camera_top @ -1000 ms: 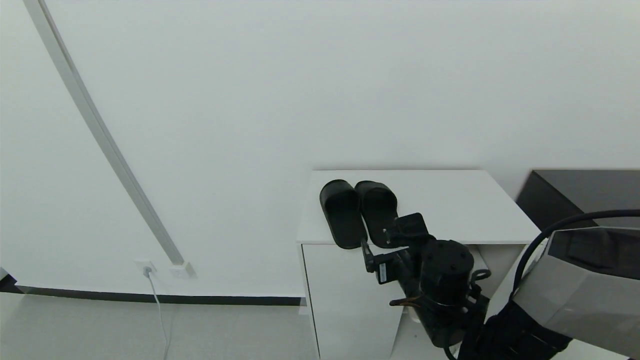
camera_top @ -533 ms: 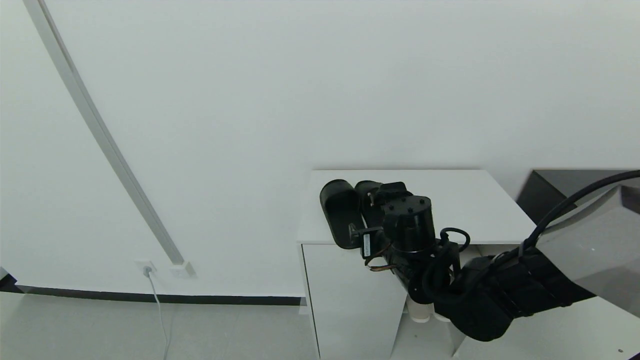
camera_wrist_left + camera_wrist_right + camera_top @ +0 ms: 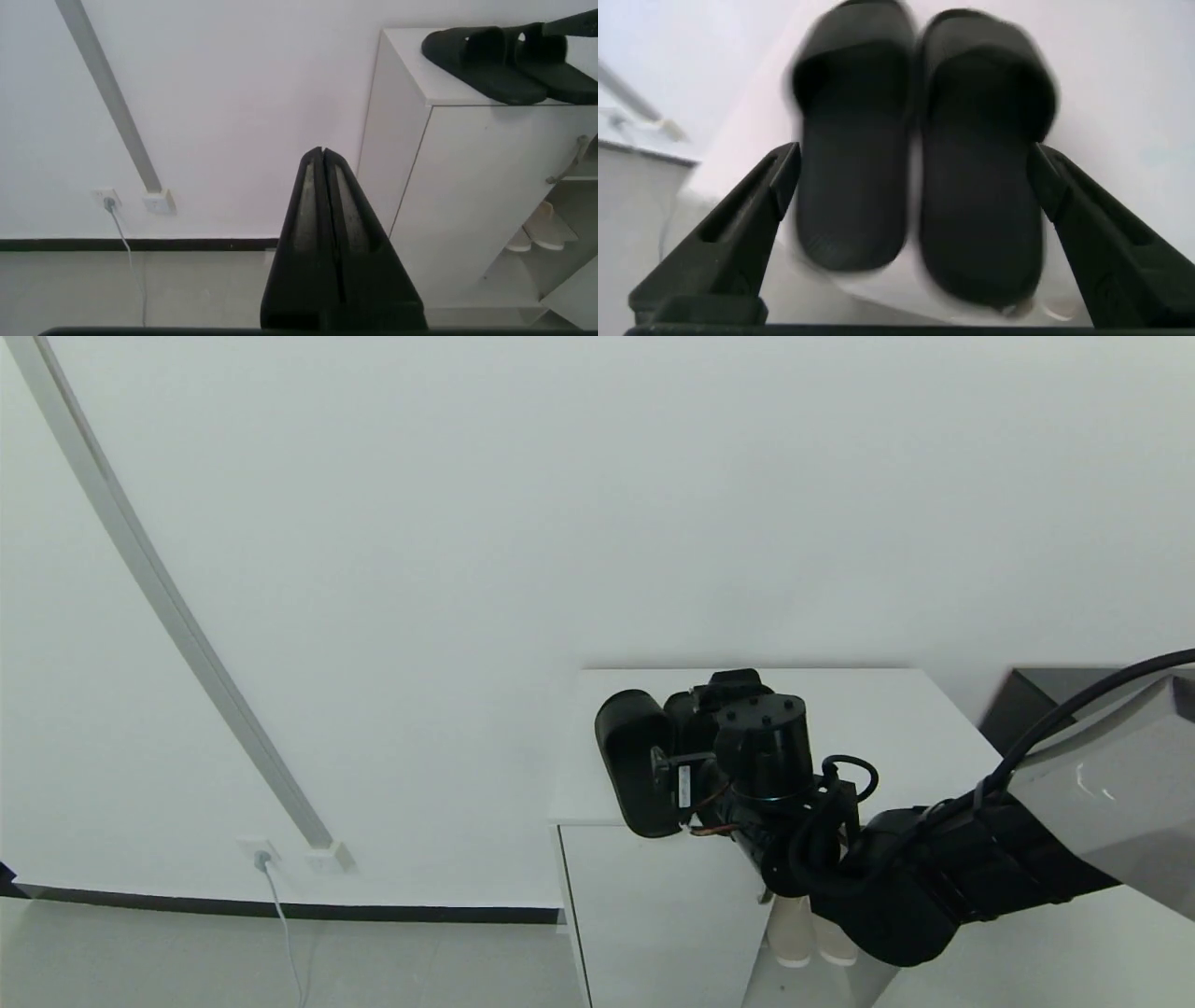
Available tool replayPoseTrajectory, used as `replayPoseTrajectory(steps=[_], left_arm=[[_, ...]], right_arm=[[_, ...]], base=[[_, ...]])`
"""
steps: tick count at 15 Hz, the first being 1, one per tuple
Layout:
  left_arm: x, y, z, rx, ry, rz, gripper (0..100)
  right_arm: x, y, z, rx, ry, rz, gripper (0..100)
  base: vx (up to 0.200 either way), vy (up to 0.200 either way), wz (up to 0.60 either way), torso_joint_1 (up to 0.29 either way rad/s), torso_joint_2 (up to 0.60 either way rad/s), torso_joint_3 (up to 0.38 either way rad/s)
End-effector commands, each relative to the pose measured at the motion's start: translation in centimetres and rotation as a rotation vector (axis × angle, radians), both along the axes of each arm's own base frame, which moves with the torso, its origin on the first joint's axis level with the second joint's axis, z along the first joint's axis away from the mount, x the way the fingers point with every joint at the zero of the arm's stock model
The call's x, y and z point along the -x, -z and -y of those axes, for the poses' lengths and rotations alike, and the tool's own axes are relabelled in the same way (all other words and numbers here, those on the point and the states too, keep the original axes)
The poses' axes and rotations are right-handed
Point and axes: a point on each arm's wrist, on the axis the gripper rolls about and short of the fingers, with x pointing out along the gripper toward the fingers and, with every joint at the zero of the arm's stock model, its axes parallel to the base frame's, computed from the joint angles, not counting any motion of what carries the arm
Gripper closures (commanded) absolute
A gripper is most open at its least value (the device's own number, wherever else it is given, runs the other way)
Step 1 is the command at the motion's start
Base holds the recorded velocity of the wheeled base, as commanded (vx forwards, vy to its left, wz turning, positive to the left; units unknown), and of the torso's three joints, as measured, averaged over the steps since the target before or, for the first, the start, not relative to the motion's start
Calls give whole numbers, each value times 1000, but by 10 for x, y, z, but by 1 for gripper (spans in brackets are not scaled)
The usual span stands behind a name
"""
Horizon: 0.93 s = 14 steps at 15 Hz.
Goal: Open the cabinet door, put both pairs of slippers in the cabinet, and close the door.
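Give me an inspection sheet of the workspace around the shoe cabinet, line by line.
Surface: white cabinet top, level, carrying one pair of slippers.
Job's things: black slippers side by side at the top's front left edge; pale slippers inside the cabinet, whose right side stands open.
Clutter: nothing seen.
Grippers: right gripper open, a finger on either side of the black pair, not closed on it; left gripper shut, empty, low and off to the cabinet's left.
Cables: cord plugged into wall socket, hanging to the floor.
Surroundings: white wall, slanted grey strip, dark skirting, dark unit right of the cabinet.
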Motion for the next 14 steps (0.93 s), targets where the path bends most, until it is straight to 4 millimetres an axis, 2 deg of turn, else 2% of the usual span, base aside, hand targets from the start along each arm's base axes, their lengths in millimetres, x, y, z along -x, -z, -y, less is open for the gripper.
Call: replayPoseTrajectory(steps=[1, 6, 10, 14], left_arm=[[0, 0, 0, 4, -3, 0, 100], [0, 0, 0, 4, -3, 0, 100], [0, 0, 0, 4, -3, 0, 100], [0, 0, 0, 4, -3, 0, 100]], right_arm=[[-1, 14, -4, 15, -3, -27, 0], [-1, 37, -8, 36, -5, -64, 0], [-19, 59, -13, 6, -9, -34, 0], [-45, 56, -12, -24, 30, 0, 0]], base=[[200, 0, 0, 17, 7, 2], [0, 0, 0, 0, 0, 0], [0, 0, 0, 0, 0, 0], [0, 0, 0, 0, 0, 0]])
